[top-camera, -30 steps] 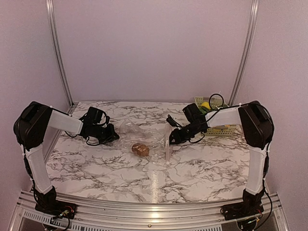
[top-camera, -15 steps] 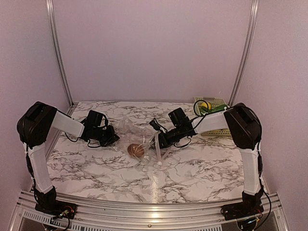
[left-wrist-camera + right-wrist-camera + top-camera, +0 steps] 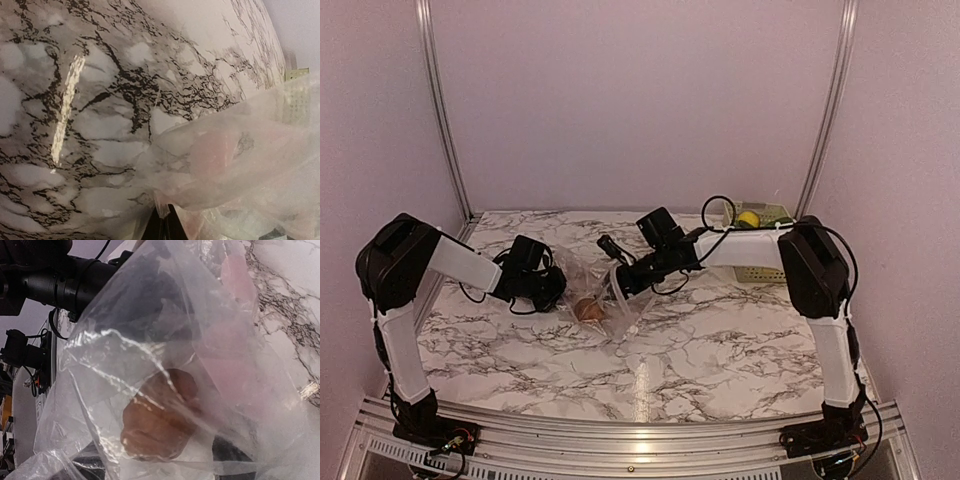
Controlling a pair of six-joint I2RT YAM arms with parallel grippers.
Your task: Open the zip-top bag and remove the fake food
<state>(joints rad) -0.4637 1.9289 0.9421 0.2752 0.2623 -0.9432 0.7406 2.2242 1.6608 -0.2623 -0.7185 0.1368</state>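
The clear zip-top bag point(image 3: 598, 292) lies crumpled on the marble table between the two arms. One brown round piece of fake food point(image 3: 587, 309) sits inside it. My left gripper point(image 3: 546, 291) is shut on the bag's left edge; in the left wrist view its dark fingertips point(image 3: 161, 229) pinch a fold of the bag point(image 3: 235, 160). My right gripper point(image 3: 618, 284) is at the bag's right side, open. In the right wrist view its fingers point(image 3: 231, 456) stand either side of the brown piece point(image 3: 157, 415), seen through the plastic point(image 3: 150, 330). Whether the fingers are inside the bag I cannot tell.
A pale green slatted basket point(image 3: 765, 262) stands at the back right with a yellow lemon point(image 3: 748, 218) in it, behind the right arm. The basket's corner point(image 3: 297, 75) shows in the left wrist view. The left arm point(image 3: 50, 280) is near the bag's left side.
My right arm swung left from beside the basket to the bag and its jaws opened wide. The bag and the brown piece shifted left toward the left gripper, which stayed shut.
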